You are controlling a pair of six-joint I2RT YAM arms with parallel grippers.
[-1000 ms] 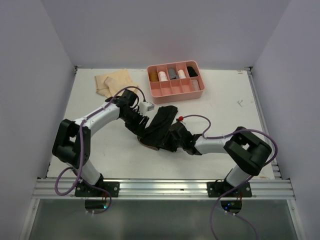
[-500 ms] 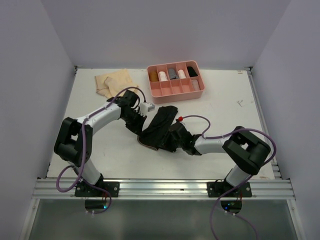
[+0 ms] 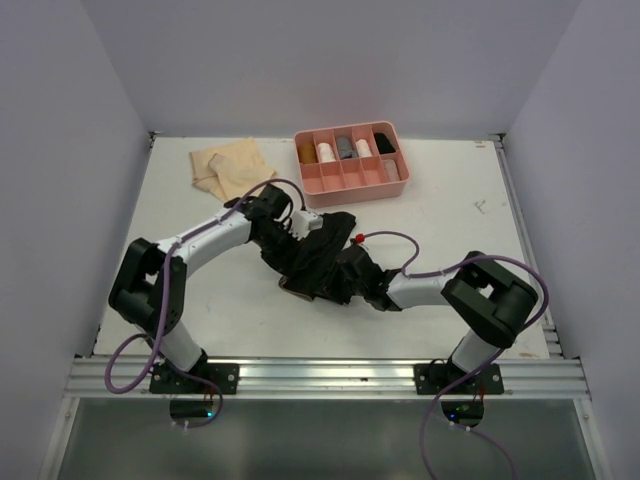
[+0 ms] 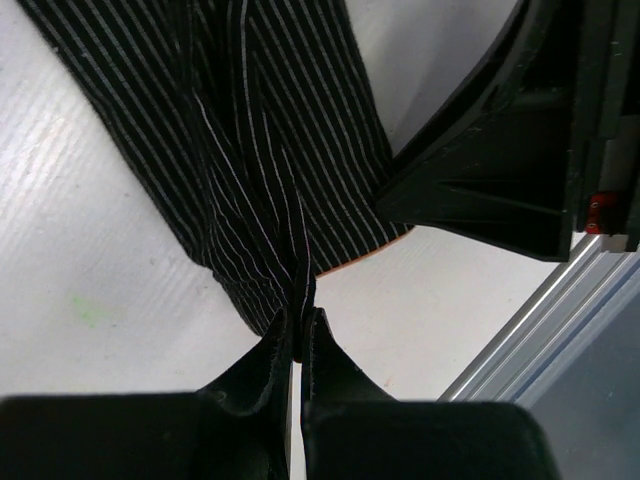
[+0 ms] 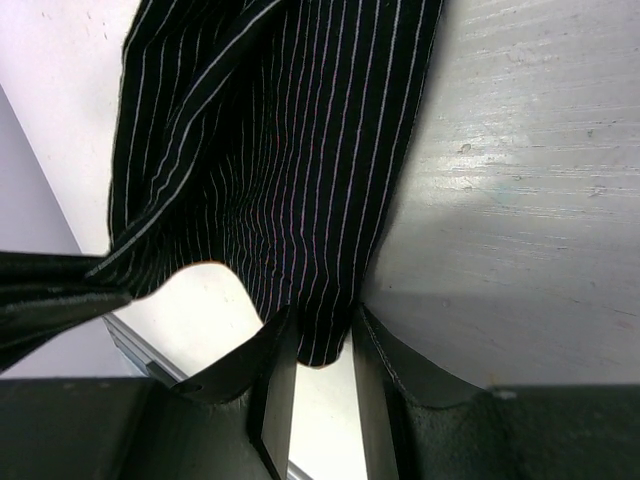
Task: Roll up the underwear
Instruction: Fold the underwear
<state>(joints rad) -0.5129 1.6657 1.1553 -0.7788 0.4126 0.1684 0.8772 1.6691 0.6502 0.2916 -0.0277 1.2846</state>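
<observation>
1. Top view: the left gripper point(image 3: 296, 266) and right gripper point(image 3: 338, 280) meet mid-table on the black pinstriped cloth underwear point(image 3: 325, 245). Its far end lies just short of the rigid pink plastic divided tray point(image 3: 350, 190). A pale tan cloth garment point(image 3: 228, 165) lies well apart at the far left. Bare white table point(image 3: 450, 240) shows to the right and along the near edge.
2. Left wrist view: the left gripper point(image 4: 298, 322) is clenched, its fingers nearly touching, pinching a gathered hem of the black underwear point(image 4: 260, 150). The cloth spreads flat away from the pinch. The aluminium rail point(image 4: 545, 335) of the near table edge runs close by, and the right gripper point(image 4: 500, 170) sits just beside the cloth.
3. Right wrist view: the right gripper point(image 5: 322, 320) is closing its jaws on a bunched corner of the black underwear point(image 5: 290, 150), which fills the gap between the fingers. Bare table point(image 5: 520, 150) lies alongside.
</observation>
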